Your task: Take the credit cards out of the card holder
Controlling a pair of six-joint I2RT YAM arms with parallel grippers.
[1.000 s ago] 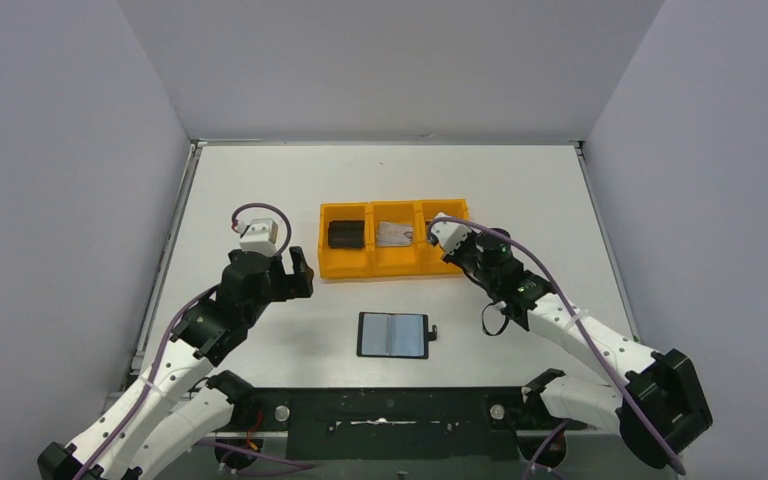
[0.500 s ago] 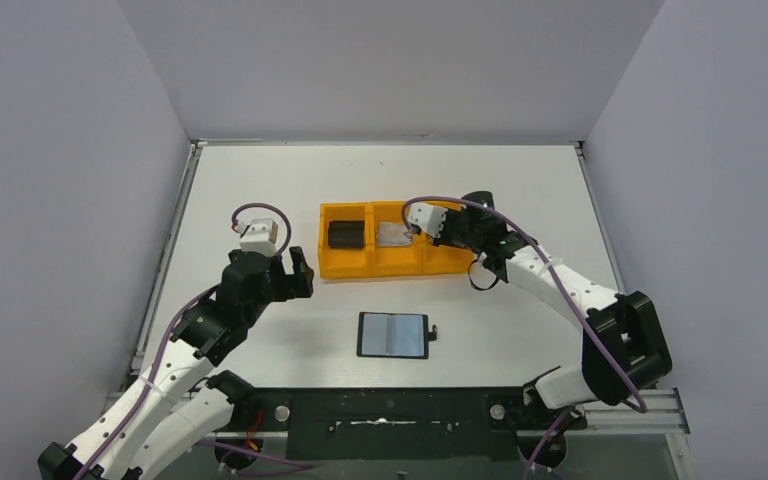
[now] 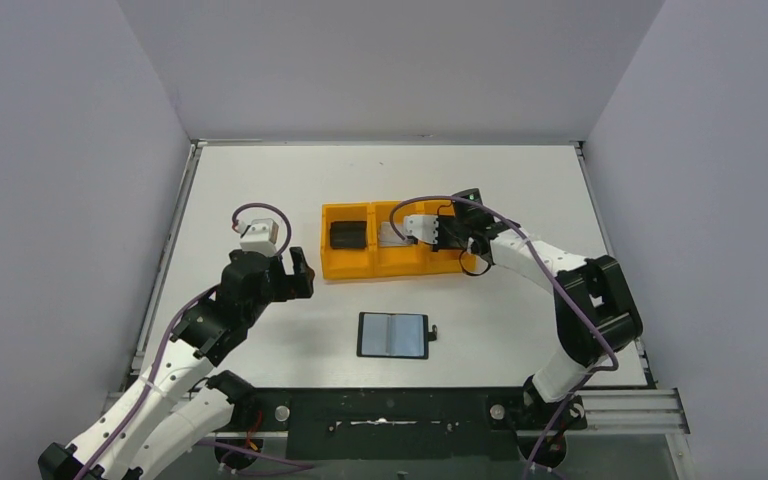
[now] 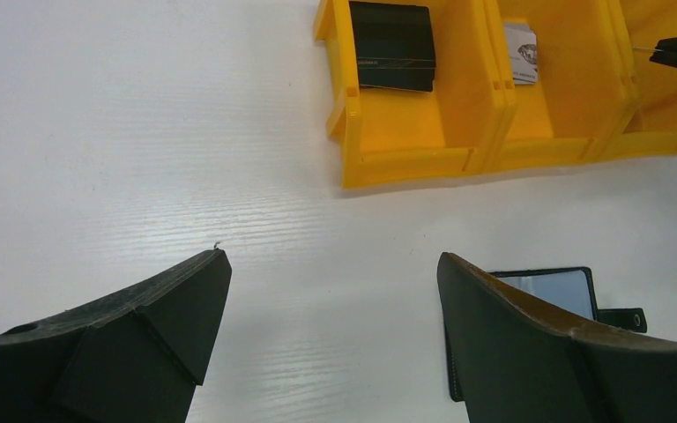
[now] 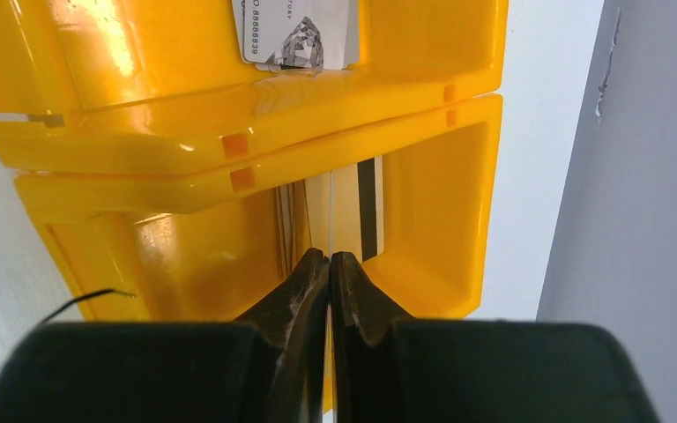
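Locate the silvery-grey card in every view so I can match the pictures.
Top external: silvery-grey card lies in the orange tray's middle compartment, just above picture centre.
Left wrist: top right, in the same middle compartment.
Right wrist: top edge, centre, cut off by the frame.
Shared landmark: the orange tray.

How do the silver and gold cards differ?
Silver card lies flat in the orange tray's middle compartment; gold card is held on edge at the end one. Silver card lies free; the shut right pincer grips the gold card. Both are out of the card holder.
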